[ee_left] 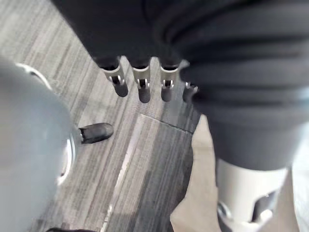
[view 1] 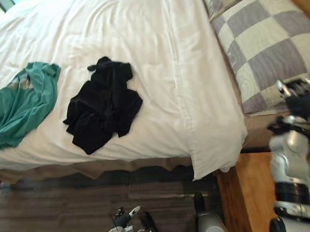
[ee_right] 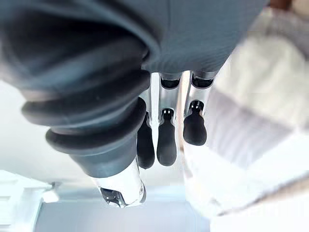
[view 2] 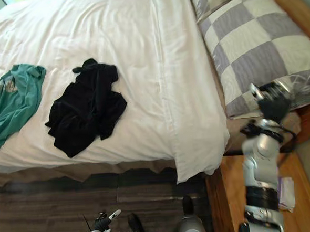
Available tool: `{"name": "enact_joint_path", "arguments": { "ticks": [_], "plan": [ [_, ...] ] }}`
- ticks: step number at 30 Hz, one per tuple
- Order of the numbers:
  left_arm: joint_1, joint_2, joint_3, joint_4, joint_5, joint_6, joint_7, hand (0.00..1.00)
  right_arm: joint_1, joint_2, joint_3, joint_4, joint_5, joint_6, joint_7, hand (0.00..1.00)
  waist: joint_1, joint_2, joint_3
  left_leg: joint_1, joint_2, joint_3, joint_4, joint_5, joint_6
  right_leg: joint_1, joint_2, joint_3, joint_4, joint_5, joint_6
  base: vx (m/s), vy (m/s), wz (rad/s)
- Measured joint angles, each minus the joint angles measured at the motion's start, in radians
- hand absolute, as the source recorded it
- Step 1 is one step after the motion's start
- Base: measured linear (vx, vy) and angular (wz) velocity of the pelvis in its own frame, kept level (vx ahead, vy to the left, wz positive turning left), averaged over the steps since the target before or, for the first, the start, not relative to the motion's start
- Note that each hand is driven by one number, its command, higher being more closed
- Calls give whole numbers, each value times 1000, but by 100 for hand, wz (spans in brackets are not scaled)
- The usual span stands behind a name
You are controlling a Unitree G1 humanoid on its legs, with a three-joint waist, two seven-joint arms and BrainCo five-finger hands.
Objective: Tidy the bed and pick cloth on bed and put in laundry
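A crumpled black cloth (view 1: 104, 103) lies in the middle of the white duvet (view 1: 167, 52), near the bed's front edge. A teal cloth (view 1: 20, 103) lies spread to its left. My right hand (view 1: 299, 95) is raised at the right, at the lower edge of the checked pillow (view 1: 266, 41), far from both cloths. In the right wrist view its fingers (ee_right: 166, 140) hang relaxed with nothing in them. My left hand (view 1: 127, 223) hangs low over the floor in front of the bed, its fingers (ee_left: 140, 82) straight and holding nothing.
The duvet's corner droops over the bed's front right corner (view 1: 215, 154). A wooden bedside surface (view 2: 228, 195) stands to the right below the pillow, with a small white item (view 2: 286, 192) on it. Grey plank floor (view 1: 71, 205) runs along the bed's front.
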Motion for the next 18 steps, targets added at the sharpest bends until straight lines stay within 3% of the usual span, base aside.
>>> {"name": "enact_joint_path", "arguments": {
  "ticks": [7,11,15,18],
  "plan": [
    [-24,-9,27,-41,-138,-33,1,0,-319,-58,52,109,49,-21,-17,100,39,36,126,-136,-22,-35,0,40,16,-153,-35,-25,90,-7,1,-33,0,20],
    [-27,-23,22,-48,-186,-47,-1,0,-335,-87,41,180,89,-25,-20,100,60,72,162,-219,-48,-22,0,57,28,-267,-67,-7,145,-10,5,16,2,5],
    [-38,-42,16,-70,-233,-68,-6,0,-320,-86,-3,277,115,-31,-12,100,62,108,201,-278,-69,1,0,63,31,-357,-88,22,186,-13,9,42,-31,-3],
    [-72,-58,18,-66,-291,-76,-11,0,-239,-48,-22,237,124,-113,41,100,58,117,211,-302,-79,24,0,59,26,-407,-96,49,217,-24,18,53,-49,-9]
  ]
}}
